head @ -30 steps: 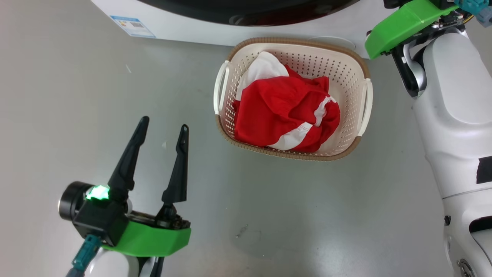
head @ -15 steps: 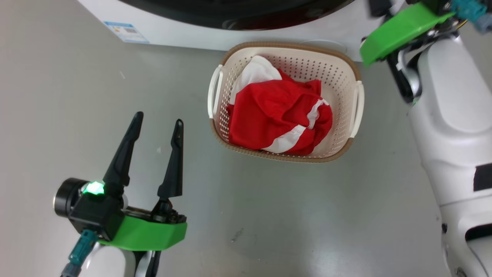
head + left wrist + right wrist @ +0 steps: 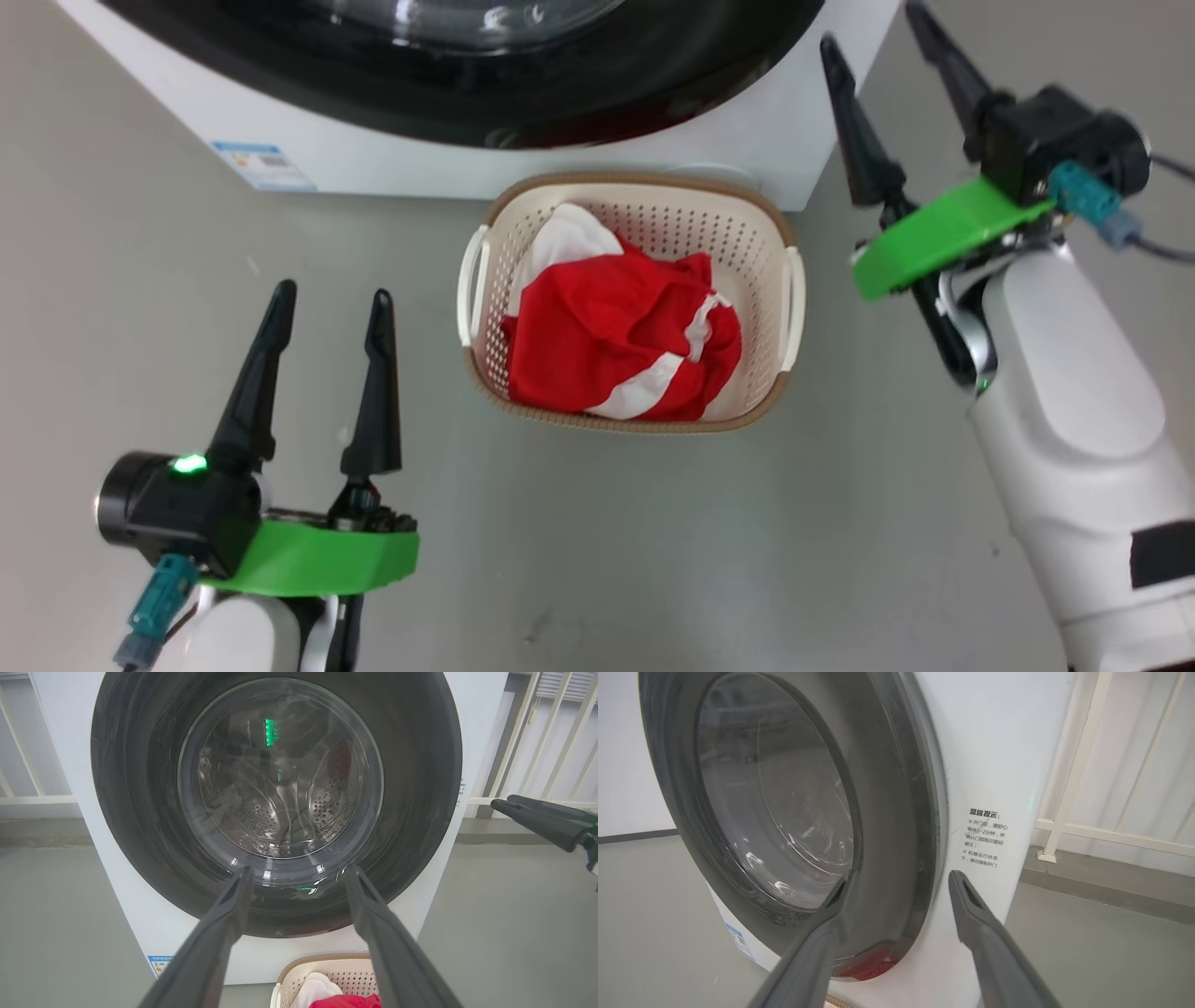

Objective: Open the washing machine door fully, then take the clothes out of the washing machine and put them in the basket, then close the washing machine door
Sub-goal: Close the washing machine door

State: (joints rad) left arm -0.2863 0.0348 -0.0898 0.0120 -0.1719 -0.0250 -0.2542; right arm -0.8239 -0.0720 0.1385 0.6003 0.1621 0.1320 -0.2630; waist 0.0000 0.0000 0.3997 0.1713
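Observation:
The washing machine (image 3: 747, 159) stands at the top of the head view. Its door (image 3: 560, 103), with a black rim and glass window, lies flat against the white front (image 3: 994, 742). Through the glass (image 3: 280, 774) the steel drum shows. Below the machine on the floor stands the cream basket (image 3: 644, 182) with the red and white clothes (image 3: 616, 345) piled in it. My left gripper (image 3: 332, 291) is open at the lower left, pointing at the door (image 3: 411, 812). My right gripper (image 3: 870, 26) is open and empty beside the machine's right corner, close to the door's right edge (image 3: 896, 812).
A blue sticker (image 3: 261, 166) sits low on the machine's front. A white railing (image 3: 1073, 765) runs along the wall to the machine's right. Grey floor (image 3: 653, 541) spreads around the basket. My right gripper (image 3: 537, 816) also reaches into the left wrist view.
The head camera has shifted, so machine and basket sit lower and further left in the picture. My right arm has drawn back from the machine, and its open fingers have come into view.

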